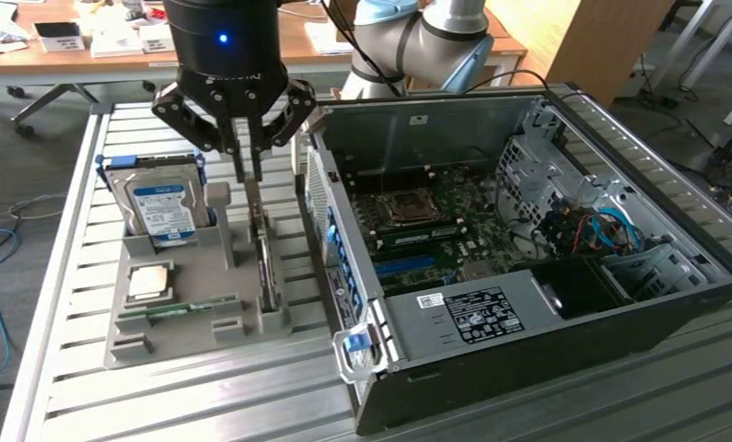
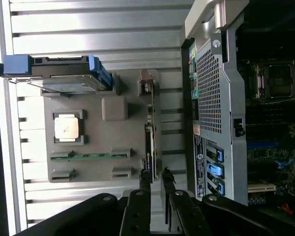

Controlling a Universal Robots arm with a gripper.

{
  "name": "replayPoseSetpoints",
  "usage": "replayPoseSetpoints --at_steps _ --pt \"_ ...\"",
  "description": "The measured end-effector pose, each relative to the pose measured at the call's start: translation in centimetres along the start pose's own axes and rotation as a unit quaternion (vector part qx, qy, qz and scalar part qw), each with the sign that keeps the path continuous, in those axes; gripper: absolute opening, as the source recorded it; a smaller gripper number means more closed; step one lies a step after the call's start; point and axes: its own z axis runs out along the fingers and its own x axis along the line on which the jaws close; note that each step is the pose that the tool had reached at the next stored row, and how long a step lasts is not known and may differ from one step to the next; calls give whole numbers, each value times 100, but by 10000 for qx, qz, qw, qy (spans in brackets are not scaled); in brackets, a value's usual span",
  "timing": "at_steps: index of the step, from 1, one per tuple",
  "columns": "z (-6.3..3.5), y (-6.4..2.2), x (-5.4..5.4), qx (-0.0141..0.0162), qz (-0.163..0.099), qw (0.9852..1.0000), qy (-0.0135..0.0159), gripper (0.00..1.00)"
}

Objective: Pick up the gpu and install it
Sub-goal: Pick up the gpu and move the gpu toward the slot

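The gpu [image 1: 265, 250] is a thin dark card standing on edge in a slot of the grey holder tray [image 1: 193, 324], beside the open computer case [image 1: 611, 313]. My gripper [image 1: 248, 175] hangs straight above the card's far end, its fingertips level with the top edge. It is open, with the fingers a narrow gap apart and nothing clamped between them. In the wrist view the gripper [image 2: 156, 177] straddles the line of the gpu [image 2: 151, 142], whose edge runs away from the fingertips along the tray [image 2: 98, 140].
The tray also holds a silver hard drive [image 1: 163, 204] with a blue-white label, a CPU [image 1: 151, 282] and a RAM stick [image 1: 175, 309]. The case's motherboard shows a blue slot [image 1: 409, 268]. The case wall stands close beside the gpu. All rests on a slatted metal table [image 1: 218, 398].
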Motion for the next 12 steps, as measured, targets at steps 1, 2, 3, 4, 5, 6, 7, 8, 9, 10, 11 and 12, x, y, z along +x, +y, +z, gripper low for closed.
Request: replayPoseSetpoints --at_steps 1,2,3,4,5,6,7,8,9,10,11,12 --pt "0 0 0 0 0 10000 0 24" --pt "0 0 0 0 0 10000 0 29" --pt "0 0 0 0 0 10000 0 29" --pt "0 0 0 0 0 10000 0 35" --pt "0 0 0 0 0 10000 0 35" --pt "0 0 0 0 0 10000 0 42" --pt "0 0 0 0 0 10000 0 42" --pt "0 0 0 0 0 10000 0 42" --pt "0 0 0 0 0 10000 0 42" --pt "0 0 0 0 0 10000 0 42" --pt "0 0 0 0 0 10000 0 42" --pt "0 0 0 0 0 10000 0 42"
